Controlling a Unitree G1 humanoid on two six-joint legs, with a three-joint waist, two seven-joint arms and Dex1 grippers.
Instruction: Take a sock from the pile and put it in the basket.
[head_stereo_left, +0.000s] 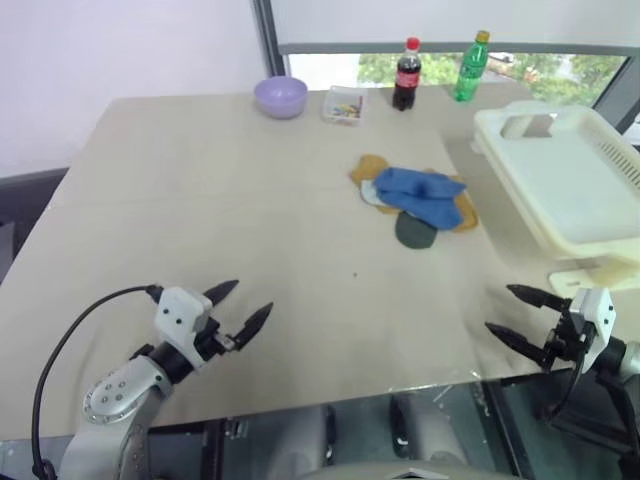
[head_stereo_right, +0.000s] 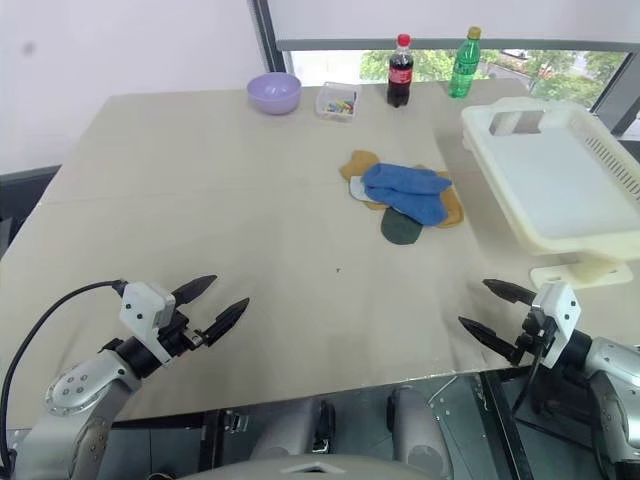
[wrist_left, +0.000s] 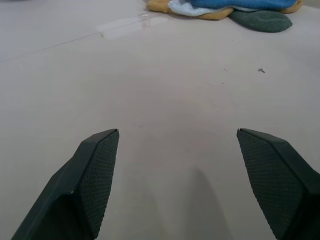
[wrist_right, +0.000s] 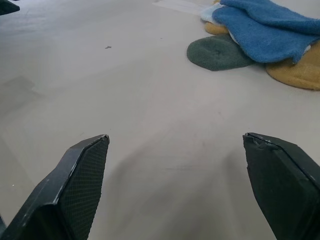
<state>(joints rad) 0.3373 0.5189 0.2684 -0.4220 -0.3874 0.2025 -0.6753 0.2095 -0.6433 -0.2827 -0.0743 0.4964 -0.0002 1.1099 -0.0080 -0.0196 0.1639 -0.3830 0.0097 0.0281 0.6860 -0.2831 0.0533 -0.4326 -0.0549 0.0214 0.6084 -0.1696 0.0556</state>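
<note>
Just beside the basket (head_stereo_left: 590, 200), on its near-left side, the pile (head_stereo_left: 415, 200) lies flat on the bench (head_stereo_left: 200, 200), with the sock (head_stereo_left: 420, 193) draped on top, over the mustard and grey ones. It looks light, limp and not slippery, so a pinch on its raised top fold should lift it alone. Well short of the pile, the left gripper (head_stereo_left: 247, 304) and right gripper (head_stereo_left: 511, 314) hover, fingers spread and empty.

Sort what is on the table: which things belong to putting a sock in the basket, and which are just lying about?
Job: blue sock, pile, basket.
Lying about: lilac bowl, small clear box, cola bottle, green bottle.
</note>
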